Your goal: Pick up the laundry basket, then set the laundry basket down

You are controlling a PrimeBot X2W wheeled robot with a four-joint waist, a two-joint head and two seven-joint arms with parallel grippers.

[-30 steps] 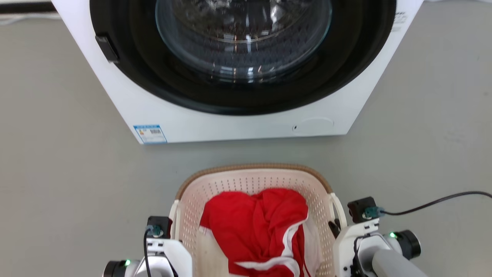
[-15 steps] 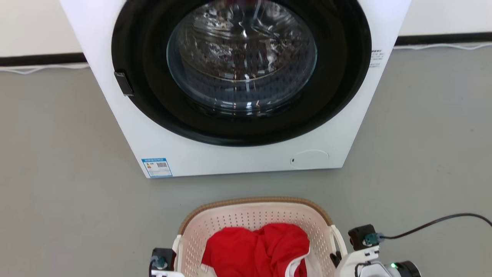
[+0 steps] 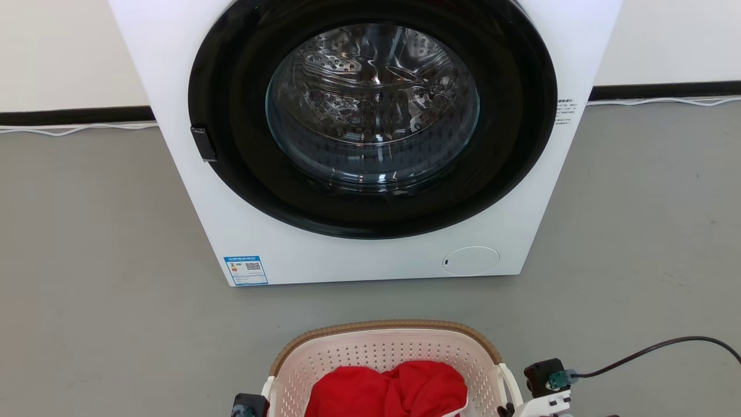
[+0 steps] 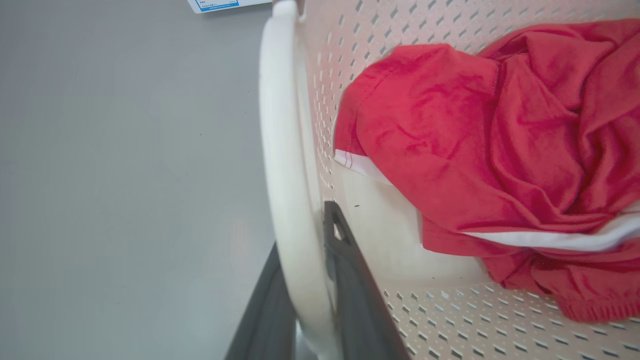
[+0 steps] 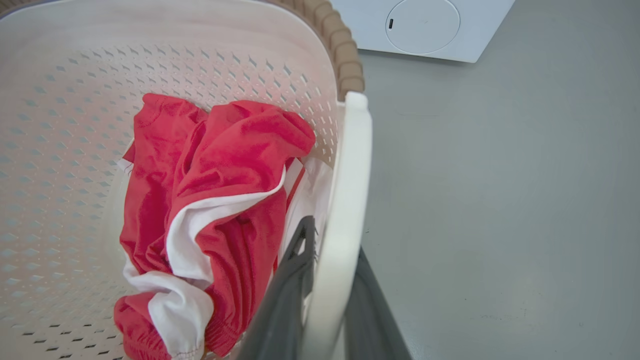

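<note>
Since the left gripper [image 4: 305, 240] and right gripper [image 5: 334, 240] each clamp 1 loop handle [image 4: 280, 125], the laundry basket's [image 3: 382, 347] 2 sides should move level, together.

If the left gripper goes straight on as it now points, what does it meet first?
The left gripper, shut on the handle of the laundry basket, would run along that loop; its inner finger probably meets the perforated wall first, though depth is unclear.

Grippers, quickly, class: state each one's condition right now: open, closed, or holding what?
Left gripper: closed on the laundry basket, gripping its left handle.
Right gripper: closed on the same basket, gripping its right handle.
</note>
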